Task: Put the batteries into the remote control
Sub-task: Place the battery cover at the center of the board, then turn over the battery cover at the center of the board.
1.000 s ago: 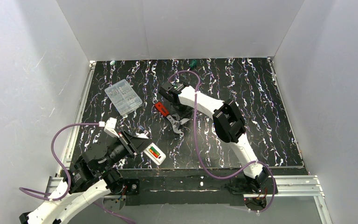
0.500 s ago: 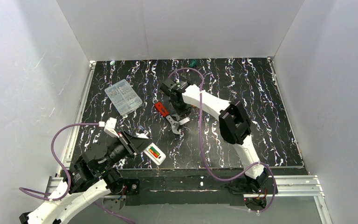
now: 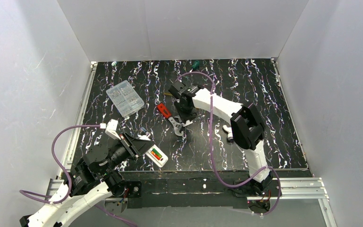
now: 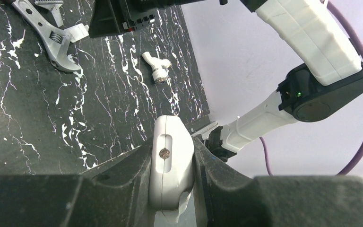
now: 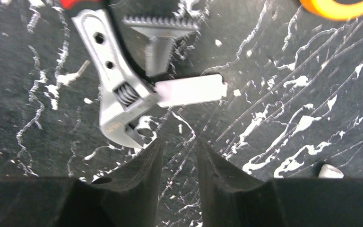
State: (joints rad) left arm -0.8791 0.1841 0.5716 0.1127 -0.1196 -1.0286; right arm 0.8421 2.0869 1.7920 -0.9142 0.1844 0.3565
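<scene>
1. Remote control: a slim white plastic bar at the near-left of the tabletop, just ahead of the left arm's wrist. Its recessed bay faces up. Whether it rests on the surface or is held just above it cannot be told.
2. Batteries: seated in the bay, showing as a short band of green, yellow and red wrapping. The number of cells cannot be made out.
3. In the left wrist view, the remote's narrow end is smooth, rounded and glossy white. It has a shallow slot with a small dark round spot in it.
4. Tabletop: flat and black, with white marble-like streaks.
5. Adjustable wrench: dull silver metal with a ribbed adjusting screw, two holes in the shank and a red grip. It lies mid-tabletop.
6. A flat white rectangular plate touches the wrench head. A grey toothed metal piece lies just beside both.
7. A clear plastic compartment box sits to the far left. A white tap-shaped piece lies to the right, well apart from the wrench.
8. Left fingers: black and pressed onto the remote's two long sides, pinching it firmly.
9. Right fingers: black and wedge-shaped, parted by a narrow gap through which bare tabletop shows. They hold nothing and sit near the wrench head and the plate, touching neither.
</scene>
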